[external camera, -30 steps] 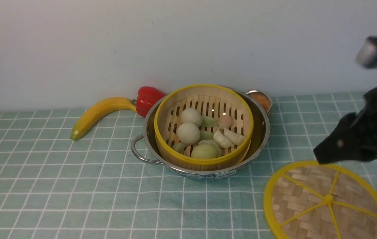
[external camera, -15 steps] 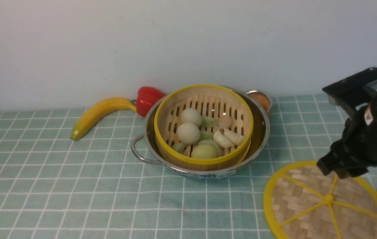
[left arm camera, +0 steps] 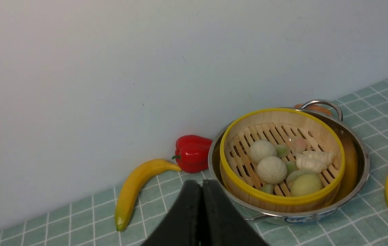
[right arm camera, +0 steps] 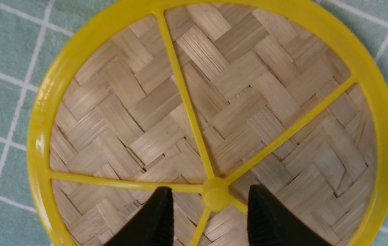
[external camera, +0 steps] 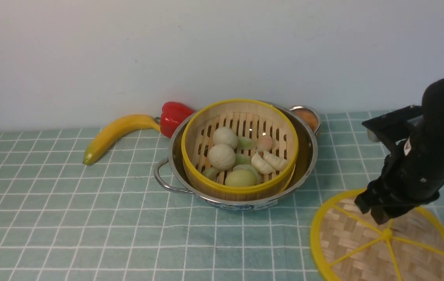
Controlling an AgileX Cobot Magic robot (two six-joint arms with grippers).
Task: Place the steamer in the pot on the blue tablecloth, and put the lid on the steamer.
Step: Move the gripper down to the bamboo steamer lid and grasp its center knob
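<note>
The wide, shallow, shiny steel pot (external camera: pixel 307 156) w/ two loop handles stands on the pale blue-green tablecloth (external camera: pixel 69 218) w/ thin white grid lines, about mid-scene and close to the far wall. The round bamboo-slat steamer (external camera: pixel 245 124) w/ yellow plastic rims sits upright inside the pot, and its top rim is higher than the pot's rim. On its slatted floor lie two white round buns (external camera: pixel 222 156), pale folded dumplings (external camera: pixel 268 162) and some green pieces. The steamer is open on top.

The flat round woven-bamboo lid (external camera: pixel 354 242) w/ yellow rim and yellow spokes lies flat on the cloth at near right, apart from the pot. The front view's border cuts off its near edge.

The R gripper (external camera: pixel 373 212) hangs over the centre of the lid, pointing down. In the R wrist view its two black fingers (right arm camera: pixel 159 218) stand clearly apart, one on each side of the yellow centre hub (right arm camera: pixel 215 198). They grip nothing. If the tips touch the weave, I cannot tell.

The L gripper (left arm camera: pixel 201 184) shows only in its own wrist view. Its fingers are pressed together w/ nothing btw. them, and the pot and banana lie beyond it.

Left of the pot, by the far wall, lie a yellow banana (external camera: pixel 116 132) and a red bell pepper (external camera: pixel 173 115), the banana's stem end just beside the pepper. Sth. orange is just behind the pot's far loop handle, at the pot's far right.
</note>
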